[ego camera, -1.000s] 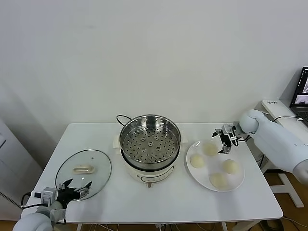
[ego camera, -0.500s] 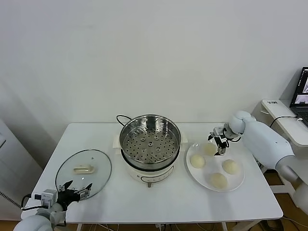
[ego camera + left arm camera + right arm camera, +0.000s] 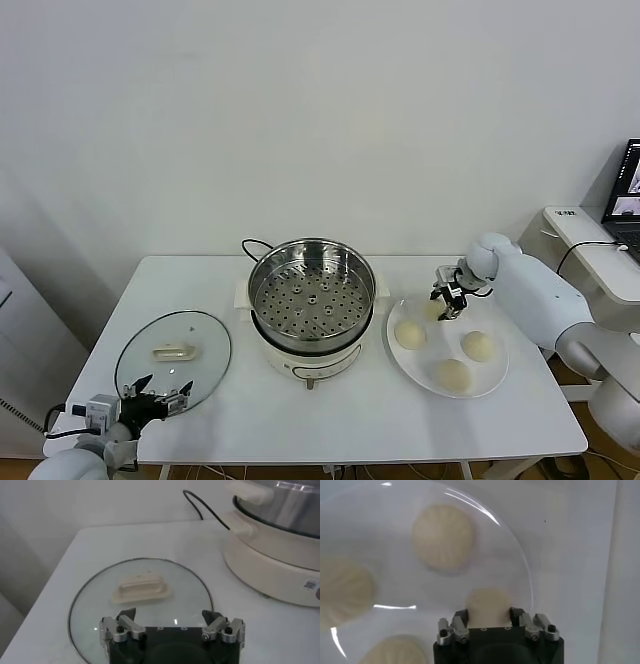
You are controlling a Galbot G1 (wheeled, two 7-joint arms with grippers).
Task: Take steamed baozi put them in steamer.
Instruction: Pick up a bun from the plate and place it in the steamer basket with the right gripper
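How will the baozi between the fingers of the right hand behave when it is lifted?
The baozi looks soft, so the right hand closed on it may dent it. Its smooth dome could slip. Probably light, it should lift off the plate easily.

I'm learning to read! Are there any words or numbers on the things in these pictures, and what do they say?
No text here can be read.
Small sticker on the white base of the steamer: print too small and blurred to read.
Laptop screen at the edge of the head view: shows a picture, no letters I can make out.
Glass lid, plate and buns: no writing on them.
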